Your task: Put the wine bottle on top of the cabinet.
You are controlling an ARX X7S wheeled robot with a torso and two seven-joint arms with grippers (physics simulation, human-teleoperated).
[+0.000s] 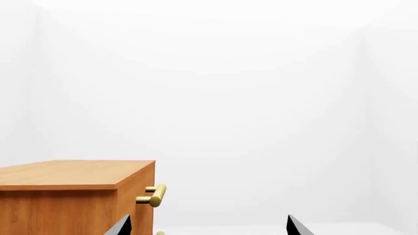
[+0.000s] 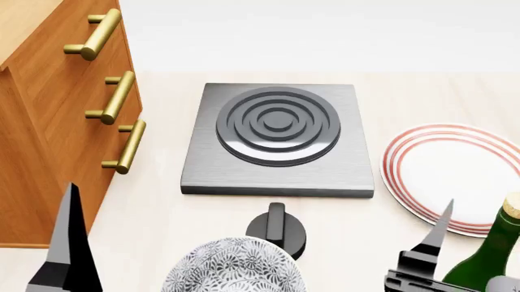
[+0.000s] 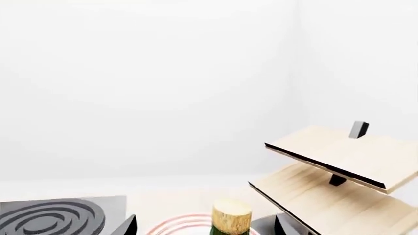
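1. Cabinet [image 2: 49, 121]: orange-brown wood, at the far left of my head view, standing on the pale table [image 2: 406, 91]. Three brass bar handles [image 2: 122, 96] run down its drawer fronts. My left wrist view shows its flat top [image 1: 72, 174] bare.

2. Left gripper [image 2: 69, 255]: I see one dark pointed finger low in the head view, just in front of the cabinet. In the left wrist view the two fingertips [image 1: 121, 226] stand wide apart with nothing between them.

3. Patterned bowl [image 2: 234, 267]: grey-and-white, at the bottom edge of the head view, touching or overlapping a black round knob [image 2: 278, 228] behind it.

4. Hob plate [image 2: 278, 139]: square grey slab with raised concentric rings, centre of the table, well apart from the cabinet.

5. Plate [image 2: 451, 173]: white with red rim rings, right of the hob plate.

6. Right gripper [image 2: 463, 267]: one dark finger [image 2: 435, 240] rises just left of the bottle. In the right wrist view the cork sits between the two spread fingertips; I cannot tell whether they touch the glass.

7. Wine bottle [image 2: 491, 252]: dark green, tan cork [image 3: 231, 215], upright at the lower right of the head view, in front of the plate and far from the cabinet.

8. Pale wooden rack [image 3: 339, 171]: slanted shelves, seen only in the right wrist view.
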